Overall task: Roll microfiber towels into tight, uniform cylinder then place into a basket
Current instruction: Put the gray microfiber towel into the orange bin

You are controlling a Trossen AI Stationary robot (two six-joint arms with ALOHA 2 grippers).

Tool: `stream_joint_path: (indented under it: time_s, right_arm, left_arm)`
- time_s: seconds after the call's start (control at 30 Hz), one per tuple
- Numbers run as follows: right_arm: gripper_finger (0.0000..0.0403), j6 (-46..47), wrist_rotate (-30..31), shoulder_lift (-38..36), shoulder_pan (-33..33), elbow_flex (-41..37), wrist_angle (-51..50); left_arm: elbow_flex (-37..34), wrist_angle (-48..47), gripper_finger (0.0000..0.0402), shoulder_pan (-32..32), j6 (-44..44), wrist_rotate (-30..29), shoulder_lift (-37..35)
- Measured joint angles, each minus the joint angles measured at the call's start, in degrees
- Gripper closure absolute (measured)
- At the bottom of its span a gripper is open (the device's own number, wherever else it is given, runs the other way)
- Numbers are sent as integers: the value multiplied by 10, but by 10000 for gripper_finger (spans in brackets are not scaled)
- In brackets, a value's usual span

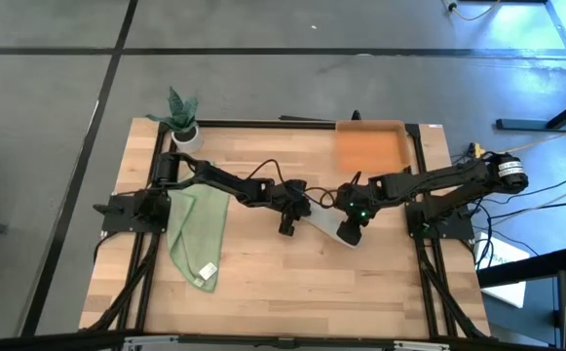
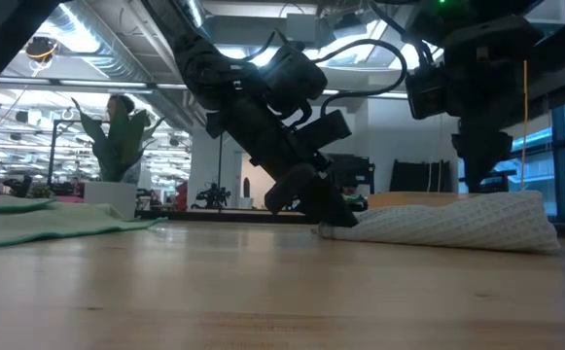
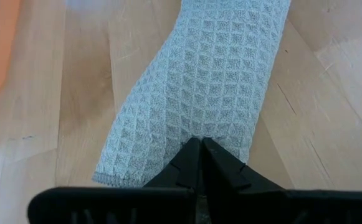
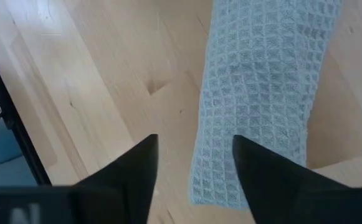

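Your grey towel [image 1: 326,220] lies rolled mid-table. The left gripper [image 3: 200,163] has its jaws together at one end, apparently pinching the cloth; the right gripper [image 4: 194,163] hangs over the other end, jaws apart. The green towel [image 1: 198,232] lies well left, the basket [image 1: 369,148] behind.

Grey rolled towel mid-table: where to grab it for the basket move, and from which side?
Grip the grey towel across its middle, coming from above with the jaws straddling the roll's width. It lies flat as a long narrow bundle, so a centre pinch keeps both ends from drooping. The left gripper is shut at one end; the right gripper is open over the other.
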Motion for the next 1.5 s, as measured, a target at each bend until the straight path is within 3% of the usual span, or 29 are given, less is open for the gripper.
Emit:
stream_joint_path:
  time_s: [0.2, 0.57, 0.73, 0.83, 1.07, 1.5]
  right_arm:
    - [147, 13, -14, 0, -15, 0, -17]
    - [144, 27, -45, 0, -46, 0, -45]
    - [144, -13, -48, -1, -68, 27, -121]
    - [144, -16, -31, -1, -73, 51, -162]
    - [144, 25, 31, 11, -48, 58, -148]
    - [144, 13, 32, 117, -18, 58, -109]
  left_arm:
    - [0, 0, 388, 0, 0, 0, 0]
    - [0, 0, 388, 0, 0, 0, 0]
    - [0, 0, 388, 0, 0, 0, 0]
    - [0, 0, 388, 0, 0, 5, 0]
    - [0, 0, 388, 0, -1, 11, 0]
    - [1, 1, 388, 0, -1, 13, 0]
